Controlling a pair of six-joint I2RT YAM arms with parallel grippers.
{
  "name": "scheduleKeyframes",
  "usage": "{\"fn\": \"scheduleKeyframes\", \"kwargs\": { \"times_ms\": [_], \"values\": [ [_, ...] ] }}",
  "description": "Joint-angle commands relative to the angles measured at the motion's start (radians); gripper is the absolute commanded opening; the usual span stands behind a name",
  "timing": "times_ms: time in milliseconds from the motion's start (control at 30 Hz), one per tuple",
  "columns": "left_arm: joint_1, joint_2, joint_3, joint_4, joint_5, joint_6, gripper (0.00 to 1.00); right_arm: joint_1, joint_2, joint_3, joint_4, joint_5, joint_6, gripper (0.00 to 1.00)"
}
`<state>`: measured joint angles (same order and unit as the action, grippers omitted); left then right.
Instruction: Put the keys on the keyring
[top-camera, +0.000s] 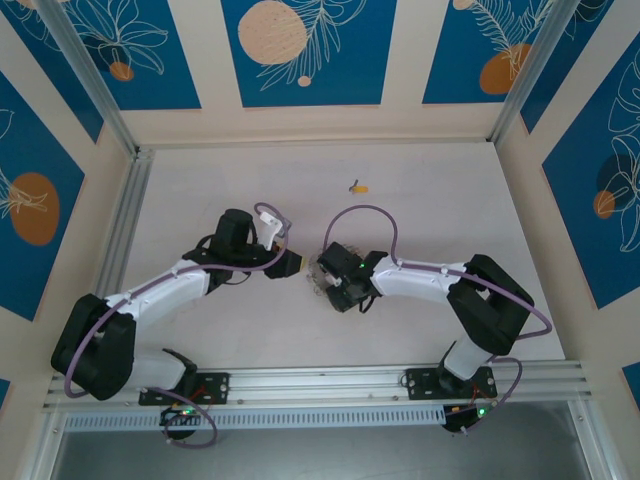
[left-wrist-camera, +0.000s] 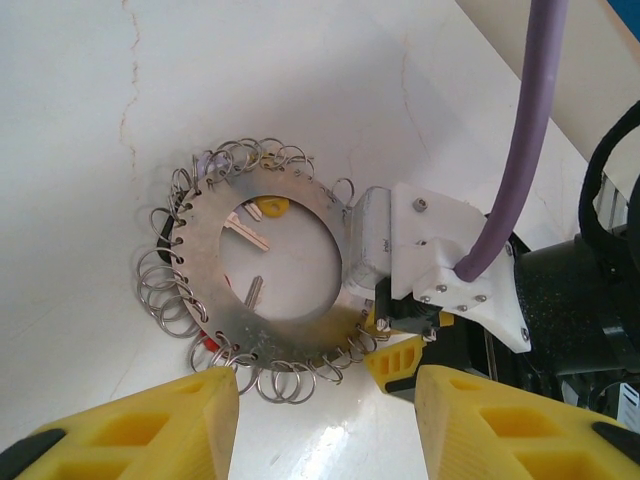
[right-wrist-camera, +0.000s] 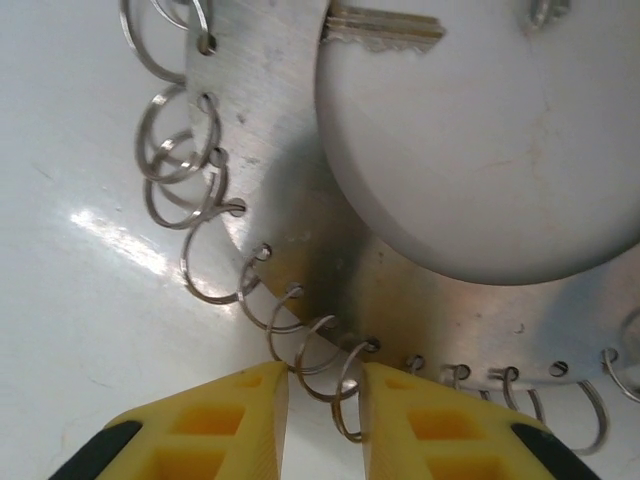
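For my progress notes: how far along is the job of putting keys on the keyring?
Done, apparently: a yellow-tagged key and a second key lie inside the keyring. In hand: the right pincer flanks a rim loop. Remaining: a loose key far up the table.

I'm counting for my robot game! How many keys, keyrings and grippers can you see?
Keys: at least 4 (yellow-tagged key, red-tagged key, another key in the keyring, loose yellow-tagged key)
Keyring: 1
Grippers: 2 (left gripper, right gripper)
Total: at least 7
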<state>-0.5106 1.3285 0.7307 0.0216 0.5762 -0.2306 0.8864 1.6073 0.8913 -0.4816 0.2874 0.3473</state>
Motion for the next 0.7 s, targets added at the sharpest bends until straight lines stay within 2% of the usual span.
{"fn": "scheduleKeyframes", "kwargs": {
  "times_ms": [0, 100, 333, 667],
  "values": [
    [0.013, -0.024, -0.01, 0.013, 0.024, -0.007, 0.49, 0.018, -0.042, 0.003, 0.083, -0.121, -0.011, 0.28],
    [0.014, -0.031, -0.008, 0.008, 0.025, -0.008, 0.49, -0.001, -0.071, -0.016, 0.1, -0.142, 0.014, 0.29],
    [0.016, -0.035, -0.008, 0.008, 0.027, -0.011, 0.49, -0.061, -0.149, -0.057, 0.027, -0.08, 0.038, 0.31],
    [0.015, -0.04, -0.008, 0.008, 0.032, -0.013, 0.49, -0.066, -0.102, -0.052, 0.023, -0.11, 0.033, 0.23]
  ]
}}
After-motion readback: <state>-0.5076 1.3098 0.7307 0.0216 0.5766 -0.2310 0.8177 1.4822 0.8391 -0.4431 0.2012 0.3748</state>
